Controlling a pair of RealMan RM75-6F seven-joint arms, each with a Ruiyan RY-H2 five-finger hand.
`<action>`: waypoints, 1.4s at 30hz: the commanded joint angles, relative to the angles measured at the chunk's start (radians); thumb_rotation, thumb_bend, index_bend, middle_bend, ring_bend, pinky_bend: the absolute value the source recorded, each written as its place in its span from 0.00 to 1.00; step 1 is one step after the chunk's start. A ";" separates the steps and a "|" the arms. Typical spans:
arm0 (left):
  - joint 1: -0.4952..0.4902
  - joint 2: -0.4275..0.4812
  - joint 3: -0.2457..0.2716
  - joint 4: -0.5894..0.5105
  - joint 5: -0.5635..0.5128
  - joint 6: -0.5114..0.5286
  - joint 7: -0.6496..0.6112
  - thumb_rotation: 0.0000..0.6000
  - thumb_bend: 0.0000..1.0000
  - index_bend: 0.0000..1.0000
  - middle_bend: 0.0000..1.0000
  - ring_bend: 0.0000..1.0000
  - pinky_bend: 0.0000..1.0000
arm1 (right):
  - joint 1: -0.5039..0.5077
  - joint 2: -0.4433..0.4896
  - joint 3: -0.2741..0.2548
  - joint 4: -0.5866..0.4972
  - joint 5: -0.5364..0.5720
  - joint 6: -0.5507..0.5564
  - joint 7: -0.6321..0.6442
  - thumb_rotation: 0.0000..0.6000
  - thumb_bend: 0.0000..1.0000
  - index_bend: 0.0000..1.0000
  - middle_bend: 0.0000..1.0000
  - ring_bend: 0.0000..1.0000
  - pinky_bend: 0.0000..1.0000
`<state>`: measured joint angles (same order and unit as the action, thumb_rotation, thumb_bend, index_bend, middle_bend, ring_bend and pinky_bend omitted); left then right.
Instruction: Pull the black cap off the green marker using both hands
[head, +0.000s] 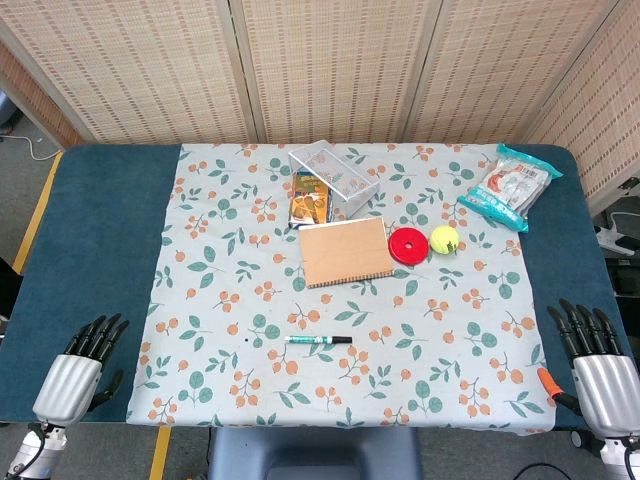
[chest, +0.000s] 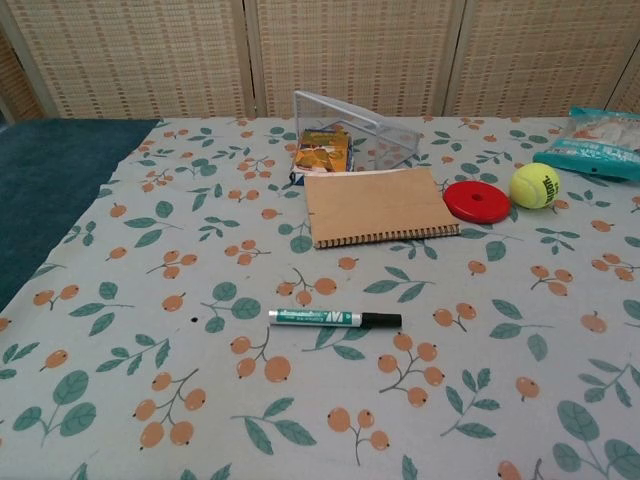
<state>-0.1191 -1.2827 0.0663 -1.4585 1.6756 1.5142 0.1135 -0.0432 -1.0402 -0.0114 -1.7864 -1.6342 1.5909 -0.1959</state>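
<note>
The green marker (head: 313, 340) lies flat on the patterned cloth near the table's front middle, its black cap (head: 341, 340) pointing to the right. The chest view shows the same marker (chest: 318, 318) with the cap (chest: 381, 320) on its right end. My left hand (head: 82, 366) rests at the front left corner, fingers apart and holding nothing. At the front right corner sits my right hand (head: 595, 358), also with fingers spread and holding nothing. Both hands are far from the marker and appear only in the head view.
Behind the marker lie a brown notebook (head: 345, 251), a red disc (head: 407, 245) and a tennis ball (head: 444, 239). A clear plastic box (head: 334, 177) and a snack packet (head: 310, 198) sit further back. A wrapped bag (head: 507, 187) lies at the back right.
</note>
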 joint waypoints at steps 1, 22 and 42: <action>-0.001 -0.004 0.003 0.000 0.005 -0.003 0.003 1.00 0.44 0.00 0.00 0.00 0.14 | 0.000 0.002 0.000 -0.003 0.004 -0.005 0.001 0.97 0.18 0.00 0.00 0.00 0.00; -0.262 -0.388 -0.134 -0.040 0.016 -0.368 0.544 1.00 0.45 0.17 0.24 0.69 0.86 | 0.019 -0.020 0.008 0.023 0.069 -0.073 -0.034 0.97 0.18 0.00 0.00 0.00 0.00; -0.408 -0.747 -0.169 0.280 -0.042 -0.435 0.806 1.00 0.44 0.29 0.35 0.75 0.91 | 0.035 -0.013 0.015 0.023 0.131 -0.121 -0.016 0.97 0.18 0.00 0.00 0.00 0.00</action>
<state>-0.5147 -2.0123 -0.1010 -1.1986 1.6327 1.0737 0.9035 -0.0087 -1.0533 0.0033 -1.7632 -1.5042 1.4700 -0.2126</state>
